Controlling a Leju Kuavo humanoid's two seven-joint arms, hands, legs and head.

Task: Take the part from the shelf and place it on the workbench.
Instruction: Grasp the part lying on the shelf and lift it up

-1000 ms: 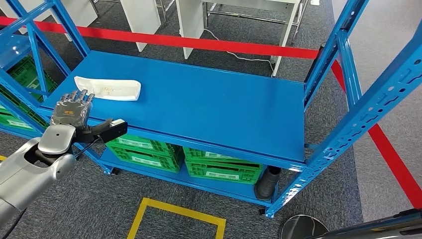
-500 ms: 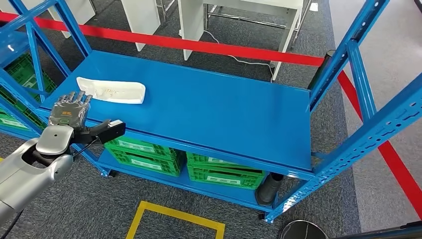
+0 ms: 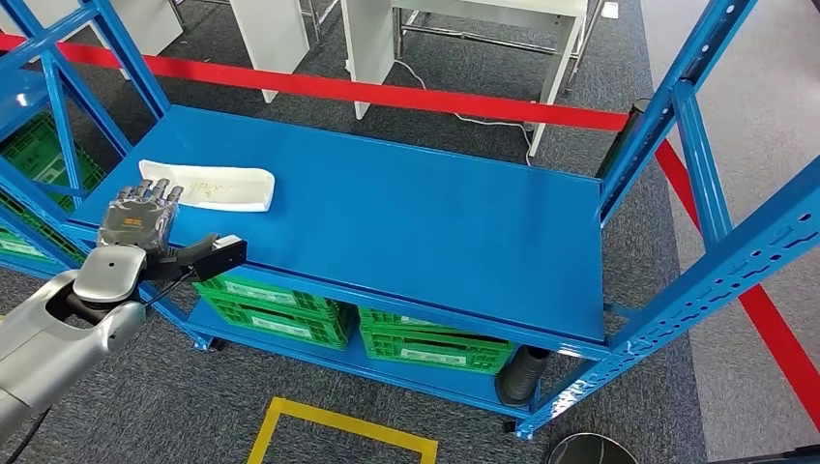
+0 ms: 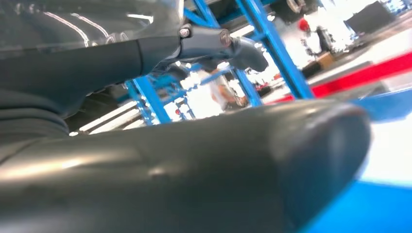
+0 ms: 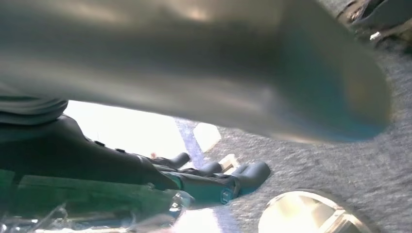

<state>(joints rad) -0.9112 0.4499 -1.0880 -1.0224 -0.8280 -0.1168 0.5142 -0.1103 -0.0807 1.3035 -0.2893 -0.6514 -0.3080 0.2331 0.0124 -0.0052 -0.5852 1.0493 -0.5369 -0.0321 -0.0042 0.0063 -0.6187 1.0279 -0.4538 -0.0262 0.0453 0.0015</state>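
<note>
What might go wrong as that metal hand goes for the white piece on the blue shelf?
The white part lies flat and low near the shelf corner; the left hand might push it along rather than lift it. The blue frame post stands close beside the arm, so a bump seems possible.

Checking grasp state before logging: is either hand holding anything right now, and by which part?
Nothing is held. The left hand hovers near the white part on the blue shelf, fingers apart, not touching it. The right hand is empty over the carpet.
</note>
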